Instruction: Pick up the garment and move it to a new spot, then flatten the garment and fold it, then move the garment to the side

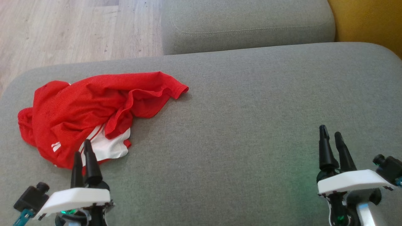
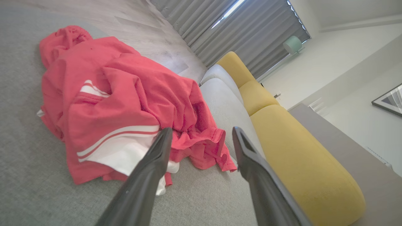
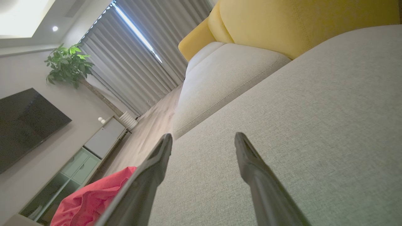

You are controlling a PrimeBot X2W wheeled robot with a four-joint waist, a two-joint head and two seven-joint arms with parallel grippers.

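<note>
Your left gripper (image 1: 83,149) has its fingers spread with nothing between them, at the near left of the seat. Its tips overlap the near edge of the red jersey (image 1: 84,103); you cannot tell from these views whether they touch the cloth. Your right gripper (image 1: 330,131) is also spread and empty, well apart at the near right over bare upholstery.

The jersey lies crumpled on the left part of the grey seat cushion (image 1: 251,125), just ahead of the left fingers and slightly to their left. Its white striped panel (image 1: 110,147) is the part nearest the tips. The heap's long axis runs from near left to far right and ends in a hemmed corner (image 1: 183,89) pointing right. The left arm is clearly the nearer one, so the pick looks like its job.

Watch the edges. The cushion rounds off just left of the jersey, and the wooden floor (image 1: 62,31) begins just beyond its far side. Your open room is to the right, a wide bare stretch of seat between the grippers, bounded at the far side by a second grey cushion (image 1: 245,28) and the yellow backrest (image 1: 367,22).
</note>
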